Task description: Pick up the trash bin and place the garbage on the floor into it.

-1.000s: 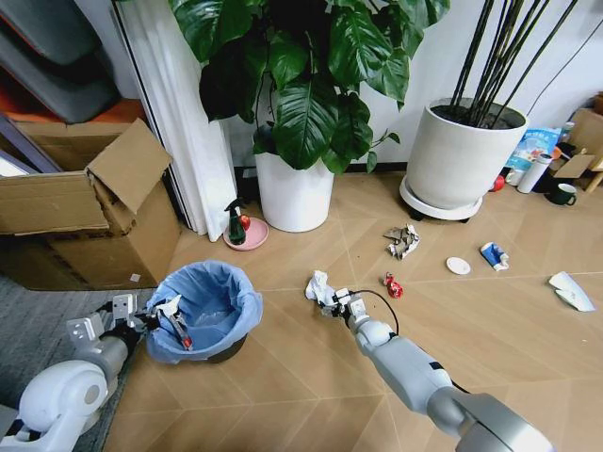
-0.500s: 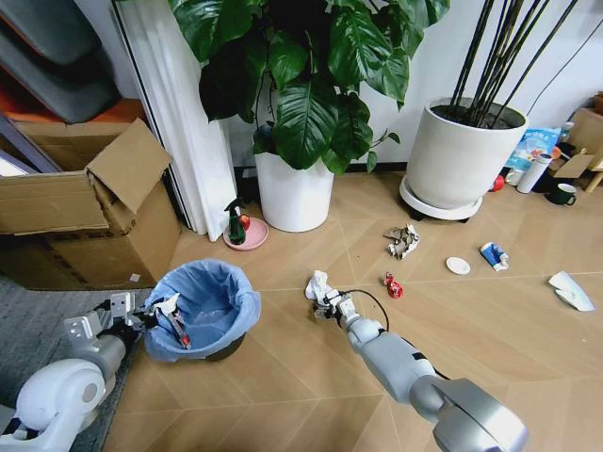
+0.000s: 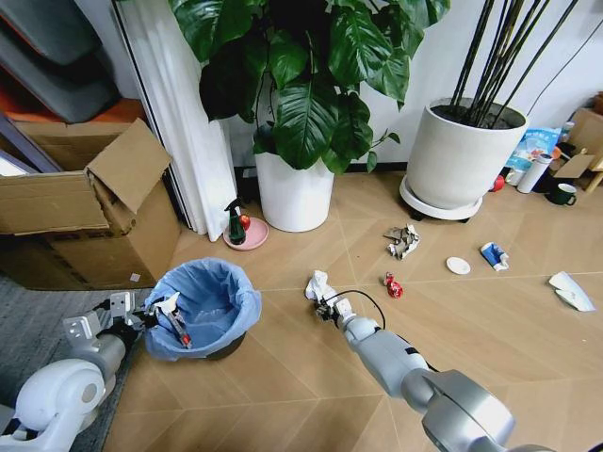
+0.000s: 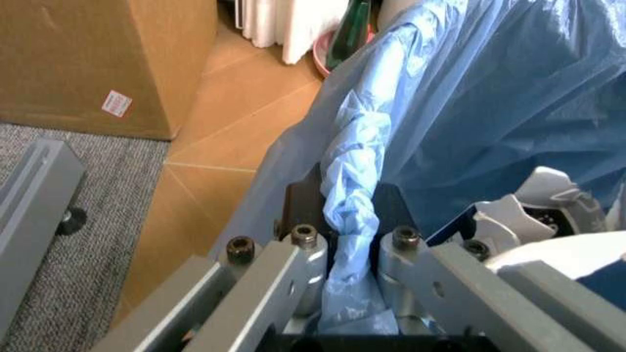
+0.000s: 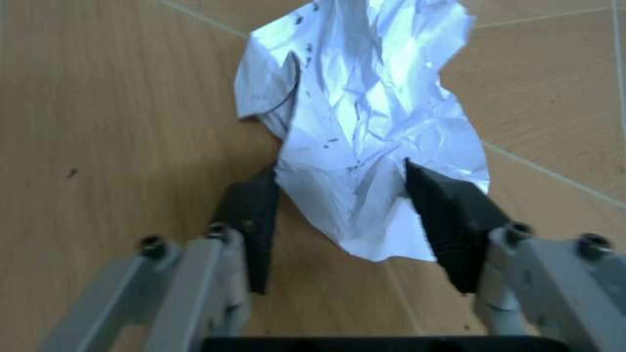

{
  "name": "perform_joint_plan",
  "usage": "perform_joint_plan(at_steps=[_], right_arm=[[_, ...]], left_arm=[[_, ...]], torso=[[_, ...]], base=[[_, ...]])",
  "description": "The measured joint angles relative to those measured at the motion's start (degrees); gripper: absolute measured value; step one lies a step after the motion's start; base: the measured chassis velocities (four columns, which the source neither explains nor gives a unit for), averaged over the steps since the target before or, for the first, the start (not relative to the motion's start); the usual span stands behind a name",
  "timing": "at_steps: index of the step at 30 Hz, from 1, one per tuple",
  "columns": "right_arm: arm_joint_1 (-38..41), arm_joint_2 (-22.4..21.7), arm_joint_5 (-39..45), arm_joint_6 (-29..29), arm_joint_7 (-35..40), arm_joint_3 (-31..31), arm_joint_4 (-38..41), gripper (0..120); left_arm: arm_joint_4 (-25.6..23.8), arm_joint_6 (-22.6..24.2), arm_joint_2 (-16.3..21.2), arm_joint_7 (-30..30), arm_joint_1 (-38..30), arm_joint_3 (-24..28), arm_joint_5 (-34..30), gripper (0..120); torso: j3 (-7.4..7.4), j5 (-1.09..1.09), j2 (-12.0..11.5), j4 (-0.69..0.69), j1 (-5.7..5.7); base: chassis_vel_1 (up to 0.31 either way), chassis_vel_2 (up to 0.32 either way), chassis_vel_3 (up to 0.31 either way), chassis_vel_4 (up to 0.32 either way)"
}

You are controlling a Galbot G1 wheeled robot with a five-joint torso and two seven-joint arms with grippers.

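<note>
**Bin held at rim; right pincer straddling paper wad, not yet closed**

Your left gripper [image 3: 168,315], lower left of frame, is pinched on the rim of the trash bin [image 3: 205,311]; the wrist cam shows the blue bag [image 4: 354,213] squeezed between its fingers. Judged reason: bin kept in hand, close to the pickup spot, for a short drop.

Your right gripper [image 3: 323,299], centre frame, is at floor level over the crumpled white paper wad [image 5: 362,125]. Fingers [image 5: 256,213] spread, one each side of the wad's near end, flanking it but not clamping. Other garbage, incl. the red wrapper [image 3: 393,285], lies right of centre.
</note>
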Motion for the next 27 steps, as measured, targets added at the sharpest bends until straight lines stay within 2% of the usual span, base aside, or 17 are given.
perform_joint_plan(at_steps=[3, 6, 8, 9, 11, 20, 23, 24, 27], right_arm=[[0.5, 0.1, -0.2, -0.2, -0.1, 0.0, -0.5, 27], [0.6, 0.1, -0.2, -0.2, -0.1, 0.0, -0.7, 22], [0.7, 0.1, -0.4, -0.4, -0.1, 0.0, -1.0, 10], [0.7, 0.1, -0.4, -0.4, -0.1, 0.0, -1.0, 10], [0.8, 0.1, -0.5, -0.5, -0.1, 0.0, -1.1, 1], [0.1, -0.6, -0.3, -0.5, -0.1, 0.0, 0.7, 0], [-2.1, -3.1, 3.0, -0.5, -0.1, -0.5, 7.3, 0], [-2.1, -3.1, 3.0, -0.5, -0.1, -0.5, 7.3, 0], [-4.7, -6.9, 7.3, -1.5, 0.3, -1.5, 17.1, 0]], left_arm=[[0.0, 0.0, -0.1, 0.0, -0.2, 0.1, 0.0, 2], [0.0, 0.0, -0.1, 0.0, -0.2, 0.1, 0.0, 2], [0.0, 0.0, -0.1, 0.0, -0.2, 0.1, 0.0, 2], [0.0, 0.0, -0.1, 0.0, -0.2, 0.1, 0.0, 2], [0.1, -0.1, -0.1, 0.0, -0.2, 0.1, 0.0, 2], [0.2, -0.1, 0.1, 0.1, -0.2, 0.1, 0.0, 2], [0.4, -0.2, 0.4, 0.1, 0.1, 0.1, 0.0, 2], [0.4, -0.2, 0.4, 0.1, 0.1, 0.1, 0.0, 2], [0.9, -0.2, 1.0, 0.0, 0.1, 0.8, 0.0, 2]], torso=[[0.00, 0.00, 0.0, 0.00, 0.00], [0.00, 0.00, 0.0, 0.00, 0.00], [0.00, 0.00, 0.0, 0.00, 0.00], [0.00, 0.00, 0.0, 0.00, 0.00], [0.00, 0.00, 0.0, 0.00, 0.00], [0.00, 0.00, 0.0, 0.00, 0.00], [0.00, 0.00, 0.0, 0.01, 0.00], [0.00, 0.00, 0.0, 0.01, 0.00], [0.00, 0.01, 0.0, 0.00, 0.00]], base=[[0.000, 0.000, 0.000, 0.000], [0.000, 0.000, 0.000, 0.000], [0.000, 0.000, 0.000, 0.000], [0.000, 0.000, 0.000, 0.000], [0.000, 0.000, 0.000, 0.000], [0.000, 0.000, 0.000, 0.000], [0.000, 0.000, 0.000, 0.000], [0.000, 0.000, 0.000, 0.000], [0.000, 0.000, 0.000, 0.000]])
